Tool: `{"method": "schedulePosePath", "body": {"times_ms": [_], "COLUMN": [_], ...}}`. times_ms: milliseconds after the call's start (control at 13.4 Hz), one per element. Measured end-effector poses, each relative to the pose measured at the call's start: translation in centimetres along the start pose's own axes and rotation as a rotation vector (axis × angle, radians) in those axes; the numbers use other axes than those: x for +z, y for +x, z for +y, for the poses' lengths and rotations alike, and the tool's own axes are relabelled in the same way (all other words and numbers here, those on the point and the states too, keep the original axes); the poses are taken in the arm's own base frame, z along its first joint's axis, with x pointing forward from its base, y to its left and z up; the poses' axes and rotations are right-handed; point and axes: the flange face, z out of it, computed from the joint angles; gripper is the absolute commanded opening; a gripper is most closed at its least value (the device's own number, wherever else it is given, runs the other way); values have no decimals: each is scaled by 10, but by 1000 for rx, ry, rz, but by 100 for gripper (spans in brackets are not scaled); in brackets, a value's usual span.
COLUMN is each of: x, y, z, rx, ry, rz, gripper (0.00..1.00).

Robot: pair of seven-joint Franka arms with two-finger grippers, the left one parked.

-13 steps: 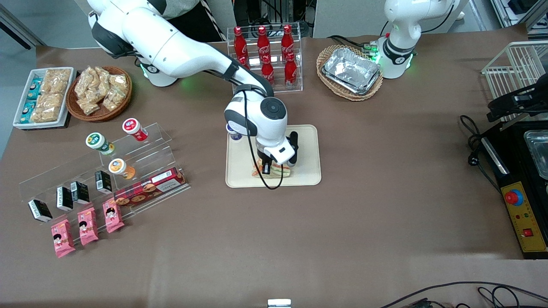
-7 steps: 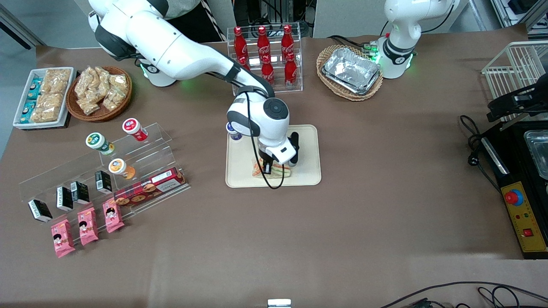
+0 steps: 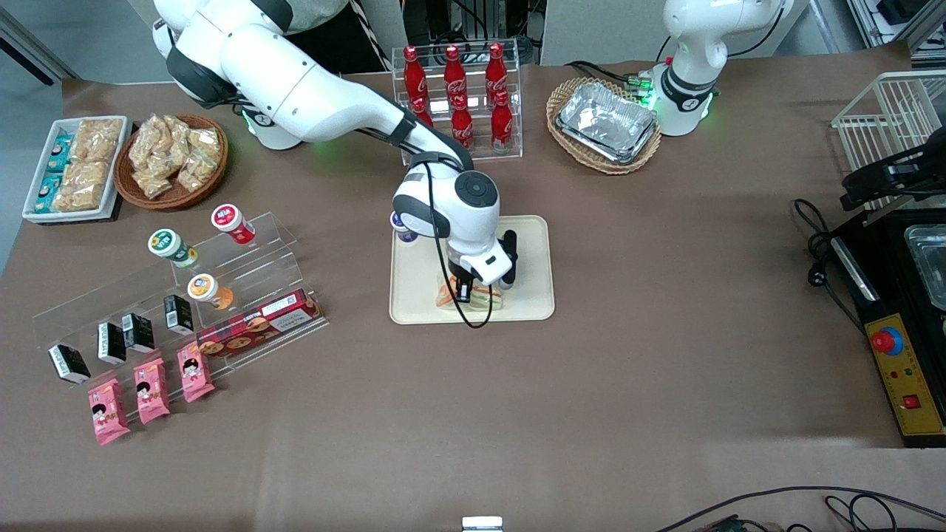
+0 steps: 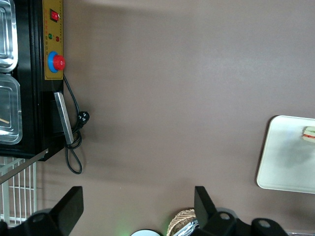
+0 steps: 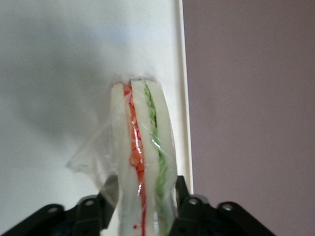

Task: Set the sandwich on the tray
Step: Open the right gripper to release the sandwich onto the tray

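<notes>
The sandwich (image 3: pixel 485 299), pale bread in clear wrap with red and green filling on its edge, stands on edge over the cream-beige tray (image 3: pixel 528 251), near the tray's rim nearest the front camera. My right gripper (image 3: pixel 464 292) is straight above it. In the right wrist view the two black fingers are on both sides of the sandwich (image 5: pixel 142 147), and the gripper (image 5: pixel 145 189) is opening around it over the tray (image 5: pixel 59 59) close to its rim. The left wrist view shows the tray (image 4: pixel 285 157) with the sandwich (image 4: pixel 309 133).
A rack of red cola bottles (image 3: pixel 458 96) stands farther from the camera than the tray. A wicker basket of foil trays (image 3: pixel 606 122) sits beside it. A clear shelf of snacks (image 3: pixel 185 295) and pink packets (image 3: pixel 148 391) lie toward the working arm's end.
The gripper has shifted a little and come lower over the tray with the sandwich still in it. The sandwich now shows less of its flat face.
</notes>
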Motion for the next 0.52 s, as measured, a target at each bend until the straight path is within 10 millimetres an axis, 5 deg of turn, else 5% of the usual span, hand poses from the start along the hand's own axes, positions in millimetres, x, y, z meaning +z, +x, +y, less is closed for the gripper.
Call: {"method": "schedulePosePath", "body": {"times_ms": [149,223,521], "x": [-1,-2,-5], "y": [3,5,9], "z": [-3,-5,-7], "rx": [-5,-9,-39], "ry": [-3,-4,-42], "rz": [7,8,19], "gripper": [85,100,100]}}
